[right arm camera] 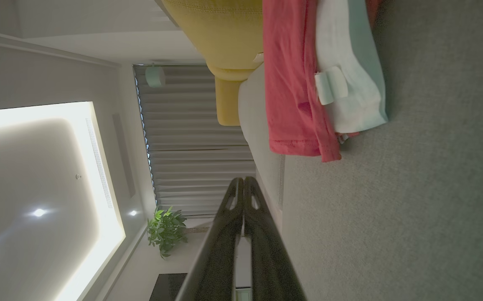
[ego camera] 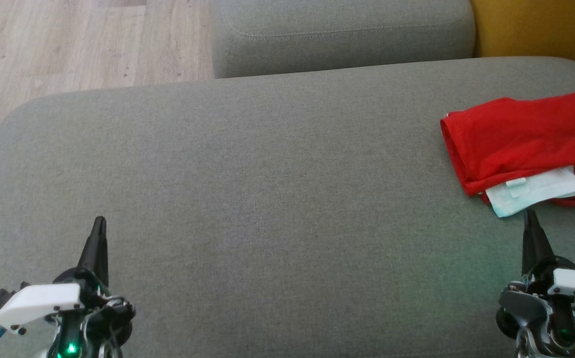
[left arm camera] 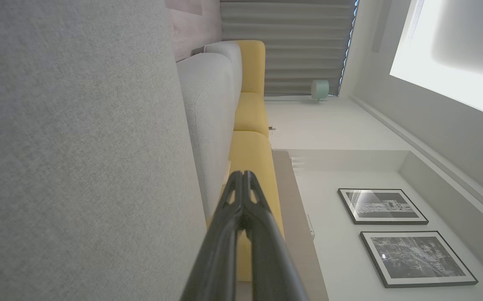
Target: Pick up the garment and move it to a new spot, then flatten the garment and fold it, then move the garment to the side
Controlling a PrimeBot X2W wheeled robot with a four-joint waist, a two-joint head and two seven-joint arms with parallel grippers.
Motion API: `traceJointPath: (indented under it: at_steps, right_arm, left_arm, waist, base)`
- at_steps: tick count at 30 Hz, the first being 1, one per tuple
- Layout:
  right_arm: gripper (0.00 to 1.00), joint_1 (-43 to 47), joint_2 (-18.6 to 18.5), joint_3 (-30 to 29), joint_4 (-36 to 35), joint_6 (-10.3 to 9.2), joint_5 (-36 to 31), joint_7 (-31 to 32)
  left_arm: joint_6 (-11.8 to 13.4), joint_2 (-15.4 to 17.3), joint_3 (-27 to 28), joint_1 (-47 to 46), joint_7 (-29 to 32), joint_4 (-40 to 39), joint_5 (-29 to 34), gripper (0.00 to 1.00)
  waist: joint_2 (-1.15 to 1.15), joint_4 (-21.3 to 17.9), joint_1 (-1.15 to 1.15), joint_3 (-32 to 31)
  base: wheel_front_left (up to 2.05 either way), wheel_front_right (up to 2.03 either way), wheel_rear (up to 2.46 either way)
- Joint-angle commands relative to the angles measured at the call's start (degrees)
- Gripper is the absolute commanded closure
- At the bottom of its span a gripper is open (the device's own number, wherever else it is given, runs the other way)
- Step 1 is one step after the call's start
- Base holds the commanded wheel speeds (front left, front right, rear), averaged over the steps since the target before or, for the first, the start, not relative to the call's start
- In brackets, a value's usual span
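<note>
Head view: left gripper (ego camera: 99, 221), jaws together and empty, over the broad grey fabric sofa cushion (ego camera: 267, 174); folded red-and-white jersey garment (ego camera: 521, 139) lies far right, near the right gripper (ego camera: 530, 215), likewise closed and empty. Moving aside looks done; next, both need only pull clear

Left gripper (ego camera: 99, 221) low at left, closed, right gripper (ego camera: 530, 215) low at right, closed
</note>
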Motion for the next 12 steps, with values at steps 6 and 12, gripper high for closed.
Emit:
traceJointPath:
  at_steps: [6, 12]
  right_arm:
    - [1.00, -2.9, -0.3, 1.2, -2.2, -0.04, 0.4, 0.3]
    - [1.00, -2.9, -0.3, 1.2, -2.2, -0.04, 0.4, 0.3]
  left_arm:
    - [-0.4, 0.4, 2.0, -3.2, 0.4, -1.7, -0.2, 1.00]
    - [-0.4, 0.3, 2.0, -3.2, 0.4, -1.7, -0.2, 1.00]
  waist:
    - [0.00, 0.0, 0.00, 0.0]
    - [0.00, 0.0, 0.00, 0.0]
  base:
    - [0.00, 0.00, 0.00]
    - [0.00, 0.00, 0.00]
